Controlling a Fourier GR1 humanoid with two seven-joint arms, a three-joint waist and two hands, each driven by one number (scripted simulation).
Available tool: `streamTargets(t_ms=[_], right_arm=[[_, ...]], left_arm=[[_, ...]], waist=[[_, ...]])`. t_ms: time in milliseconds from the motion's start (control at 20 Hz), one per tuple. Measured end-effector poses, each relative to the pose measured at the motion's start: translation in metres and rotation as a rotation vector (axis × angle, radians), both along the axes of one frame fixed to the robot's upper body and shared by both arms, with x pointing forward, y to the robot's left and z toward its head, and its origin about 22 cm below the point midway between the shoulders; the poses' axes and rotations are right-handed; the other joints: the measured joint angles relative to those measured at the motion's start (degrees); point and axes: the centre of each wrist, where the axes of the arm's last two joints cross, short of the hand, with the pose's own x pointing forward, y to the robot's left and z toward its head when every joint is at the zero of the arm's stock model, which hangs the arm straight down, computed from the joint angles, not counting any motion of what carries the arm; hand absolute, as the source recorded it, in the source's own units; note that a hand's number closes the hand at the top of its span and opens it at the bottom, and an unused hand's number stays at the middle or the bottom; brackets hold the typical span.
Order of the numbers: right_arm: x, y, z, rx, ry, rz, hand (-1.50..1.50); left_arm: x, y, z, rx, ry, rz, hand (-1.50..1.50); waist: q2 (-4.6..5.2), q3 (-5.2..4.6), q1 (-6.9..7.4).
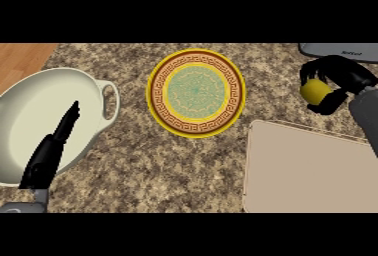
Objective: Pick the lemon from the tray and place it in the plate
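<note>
A yellow lemon (315, 91) sits inside my right hand (336, 75), whose black fingers curl round it at the upper right, above the far edge of the beige tray (306, 170). The round plate (196, 92), yellow-rimmed with a brown key pattern and a green centre, lies on the counter to the left of that hand with nothing on it. My left hand (53, 147) shows at the lower left with its fingers straight, resting over the white dish.
A large white dish with a handle (26, 110) fills the left side. A grey appliance corner (343, 50) sits at the top right, just behind my right hand. Wooden surface (22, 55) shows at the top left beyond the granite counter (170, 170).
</note>
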Motion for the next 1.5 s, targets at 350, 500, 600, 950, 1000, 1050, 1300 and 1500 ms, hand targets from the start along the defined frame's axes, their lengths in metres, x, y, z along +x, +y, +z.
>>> streamTargets(t_ms=[350, 500, 600, 950, 1000, 1050, 1300, 1500], right_arm=[[0.024, 0.010, 0.036, 0.085, -0.244, -0.014, 1.50], [0.030, 0.012, 0.051, 0.162, -0.344, 0.048, 1.50], [0.035, 0.019, 0.063, 0.229, -0.379, 0.118, 1.50], [0.052, 0.057, 0.087, 0.405, -0.385, 0.345, 1.50], [0.054, 0.064, 0.090, 0.417, -0.380, 0.371, 1.50], [0.057, 0.069, 0.093, 0.426, -0.369, 0.391, 1.50], [0.064, 0.127, 0.097, 0.475, -0.313, 0.478, 1.50], [0.063, 0.179, 0.092, 0.495, -0.258, 0.506, 1.50]], left_arm=[[-0.001, 0.003, -0.003, 0.000, 0.011, 0.018, 0.00], [-0.003, 0.006, -0.005, 0.001, 0.016, 0.035, 0.00], [-0.005, 0.011, -0.004, 0.004, 0.018, 0.045, 0.00], [-0.013, 0.018, -0.008, -0.002, 0.032, 0.071, 0.00], [-0.014, 0.019, -0.011, -0.002, 0.032, 0.076, 0.00], [-0.013, 0.017, -0.011, -0.002, 0.033, 0.080, 0.00], [-0.019, 0.020, -0.011, 0.003, 0.044, 0.099, 0.00], [-0.023, 0.027, -0.015, 0.003, 0.048, 0.109, 0.00]], waist=[[-0.38, 0.00, -1.13], [-0.67, -0.02, -2.08], [-0.97, -0.04, -2.55], [-1.73, -0.19, -4.50], [-1.82, -0.21, -4.77], [-1.80, -0.22, -4.83], [-2.33, -0.27, -6.10], [-2.53, -0.30, -6.60]])
